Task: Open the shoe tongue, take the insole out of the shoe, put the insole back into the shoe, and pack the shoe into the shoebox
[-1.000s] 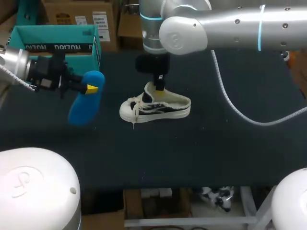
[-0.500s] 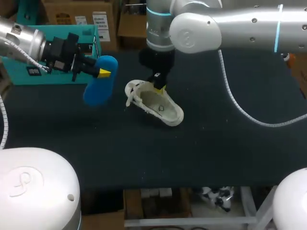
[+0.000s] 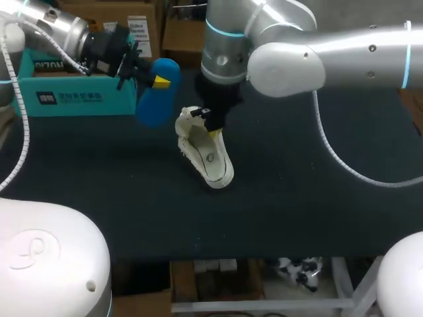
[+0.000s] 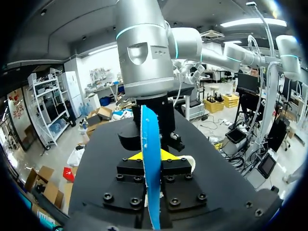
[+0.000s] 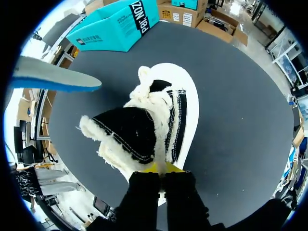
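My left gripper (image 3: pixel 160 82) is shut on the blue insole (image 3: pixel 156 100), which hangs just left of the shoe, above the table. In the left wrist view the insole (image 4: pixel 150 159) stands edge-on between the yellow fingertips. The black-and-white shoe (image 3: pixel 206 154) is tipped up on the dark table, one end pointing toward the front edge. My right gripper (image 3: pixel 212 127) is shut on the shoe's upper rim. In the right wrist view the shoe (image 5: pixel 163 115) hangs ahead of the right gripper (image 5: pixel 161 168), with the insole (image 5: pixel 53 79) off to its side. The teal shoebox (image 3: pixel 73 96) stands at the back left.
The dark table (image 3: pixel 317 205) spreads to the right and front of the shoe. A grey cable (image 3: pixel 337 165) from my right arm loops over the table's right half. The shoebox (image 5: pixel 115 26) lies beyond the shoe in the right wrist view.
The right gripper has turned and tipped the shoe from lying sideways to pointing toward the front. The left arm has carried the insole up and right, close to the shoe.
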{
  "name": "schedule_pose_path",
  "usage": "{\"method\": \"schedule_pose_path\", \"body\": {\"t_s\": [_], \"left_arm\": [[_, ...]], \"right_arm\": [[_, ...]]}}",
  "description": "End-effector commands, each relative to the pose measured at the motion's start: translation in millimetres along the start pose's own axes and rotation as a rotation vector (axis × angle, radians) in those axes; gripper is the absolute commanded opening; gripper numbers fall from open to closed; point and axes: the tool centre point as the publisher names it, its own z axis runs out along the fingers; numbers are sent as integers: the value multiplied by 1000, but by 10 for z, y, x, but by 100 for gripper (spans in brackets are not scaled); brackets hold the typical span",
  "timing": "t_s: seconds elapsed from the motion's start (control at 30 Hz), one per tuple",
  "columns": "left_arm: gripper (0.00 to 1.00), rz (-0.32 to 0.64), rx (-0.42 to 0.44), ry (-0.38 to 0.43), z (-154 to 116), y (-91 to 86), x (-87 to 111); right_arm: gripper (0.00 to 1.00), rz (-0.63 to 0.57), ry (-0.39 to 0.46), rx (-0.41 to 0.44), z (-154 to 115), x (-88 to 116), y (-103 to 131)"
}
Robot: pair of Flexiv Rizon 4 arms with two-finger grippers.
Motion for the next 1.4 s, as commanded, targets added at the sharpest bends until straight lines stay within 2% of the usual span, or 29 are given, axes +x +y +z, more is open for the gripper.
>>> {"method": "schedule_pose_path", "body": {"t_s": [0.03, 0.4, 0.7, 0.73, 0.77, 1.07, 1.23, 1.3, 1.33, 1.37, 1.4], "left_arm": [[0, 3, 10, 203, 89, 42, -191], [0, 1, 18, 215, 115, 76, -228], [0, 4, 24, 214, 156, 77, -242], [0, 4, 24, 214, 164, 71, -236], [0, 4, 24, 215, 170, 64, -230], [0, 27, 43, 220, 223, -105, -118], [0, 51, 107, 240, 192, -251, 26], [0, 10, 178, 232, 136, -298, 83], [0, -48, 228, 229, 90, -315, 110], [0, -104, 245, 212, 46, -339, 132], [0, -104, 245, 212, 46, -339, 132]], "right_arm": [[0, 40, -2, -94, 21, 22, -87], [0, 121, 3, -109, 46, -31, -250], [0, 132, 19, -123, 72, -175, -361], [40, 132, 20, -124, 66, -192, -372], [100, 133, 21, -124, 57, -209, -385], [100, 137, 5, -121, -147, -343, -525], [100, 137, 5, -121, -147, -343, -525], [100, 137, 5, -121, -147, -343, -525], [100, 137, 5, -121, -147, -343, -525], [100, 137, 5, -121, -147, -343, -525], [100, 137, 5, -121, -147, -343, -525]]}}
